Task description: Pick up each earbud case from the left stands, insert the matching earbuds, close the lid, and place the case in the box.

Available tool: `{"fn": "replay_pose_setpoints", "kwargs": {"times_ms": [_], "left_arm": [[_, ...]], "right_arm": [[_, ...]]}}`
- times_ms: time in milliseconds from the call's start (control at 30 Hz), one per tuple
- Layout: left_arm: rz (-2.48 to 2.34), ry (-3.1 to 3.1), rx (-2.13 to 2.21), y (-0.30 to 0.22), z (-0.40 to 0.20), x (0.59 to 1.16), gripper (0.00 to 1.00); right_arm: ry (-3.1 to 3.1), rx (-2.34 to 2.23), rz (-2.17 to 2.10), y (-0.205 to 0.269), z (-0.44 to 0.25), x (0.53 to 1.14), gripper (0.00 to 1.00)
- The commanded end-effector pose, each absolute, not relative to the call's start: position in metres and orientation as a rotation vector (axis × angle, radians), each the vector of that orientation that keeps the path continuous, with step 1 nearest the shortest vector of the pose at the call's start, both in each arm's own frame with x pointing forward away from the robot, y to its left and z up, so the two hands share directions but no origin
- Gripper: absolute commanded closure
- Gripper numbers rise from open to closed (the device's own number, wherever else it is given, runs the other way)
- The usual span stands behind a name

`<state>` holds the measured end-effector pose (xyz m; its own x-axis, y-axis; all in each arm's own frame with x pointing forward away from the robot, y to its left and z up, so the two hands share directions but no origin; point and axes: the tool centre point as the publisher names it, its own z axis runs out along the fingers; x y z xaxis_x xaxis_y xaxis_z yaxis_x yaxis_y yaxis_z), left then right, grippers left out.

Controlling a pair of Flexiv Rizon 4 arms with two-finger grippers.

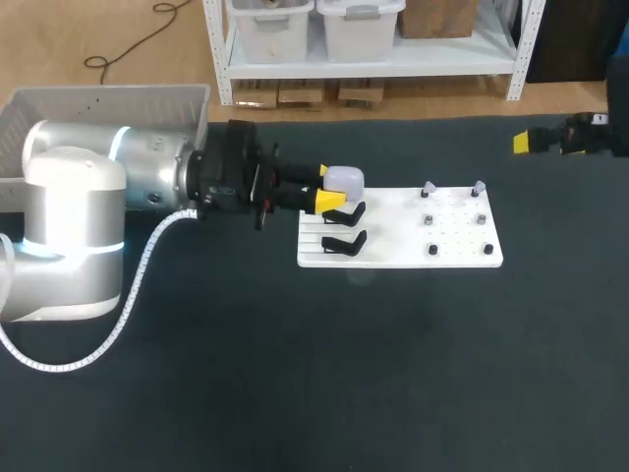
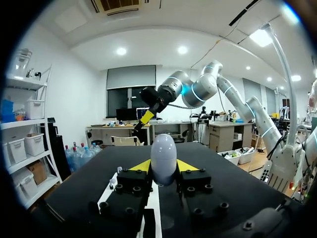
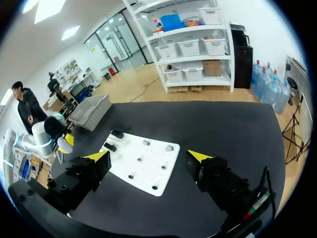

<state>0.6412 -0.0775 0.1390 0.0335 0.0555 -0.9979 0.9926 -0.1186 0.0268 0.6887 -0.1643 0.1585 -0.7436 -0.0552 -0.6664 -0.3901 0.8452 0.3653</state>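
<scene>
My left gripper (image 1: 331, 188) is shut on a pale rounded earbud case (image 1: 345, 180), held just above the left end of the white board (image 1: 401, 254). In the left wrist view the case (image 2: 163, 158) stands upright between the yellow tips. Two black stands (image 1: 344, 211) (image 1: 344, 243) sit on the board's left part, both without a case. Small earbuds (image 1: 429, 188) (image 1: 478, 186) rest on pegs at its right part. My right gripper (image 3: 147, 157) is open and holds nothing, hovering high at the table's far right (image 1: 531, 143), with the board (image 3: 148, 173) ahead of it.
A grey mesh box (image 1: 108, 98) stands at the table's back left, also seen as a basket (image 3: 91, 111) beyond the board. Dark pegs (image 1: 432, 250) dot the board's right half. The black table (image 1: 393, 374) stretches in front of the board.
</scene>
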Motion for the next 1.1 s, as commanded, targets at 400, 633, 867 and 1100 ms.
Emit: {"fn": "replay_pose_setpoints", "kwargs": {"times_ms": [400, 633, 867, 1100], "left_arm": [[-1.277, 1.16, 1.361, -0.082, 0.133, 0.643, 1.0], [-1.274, 1.178, 1.344, -0.081, 0.127, 0.642, 1.0], [-1.27, 1.178, 1.327, -0.081, 0.126, 0.641, 1.0], [-1.27, 1.178, 1.327, -0.081, 0.126, 0.641, 1.0]], "right_arm": [[2.278, -0.52, 0.655, -0.113, 0.187, 0.632, 0.0], [2.256, -0.579, 0.656, -0.085, 0.195, 0.614, 0.0], [2.296, -0.614, 0.669, -0.056, 0.196, 0.6, 0.0], [2.385, -0.642, 0.698, -0.024, 0.193, 0.59, 0.0]]}}
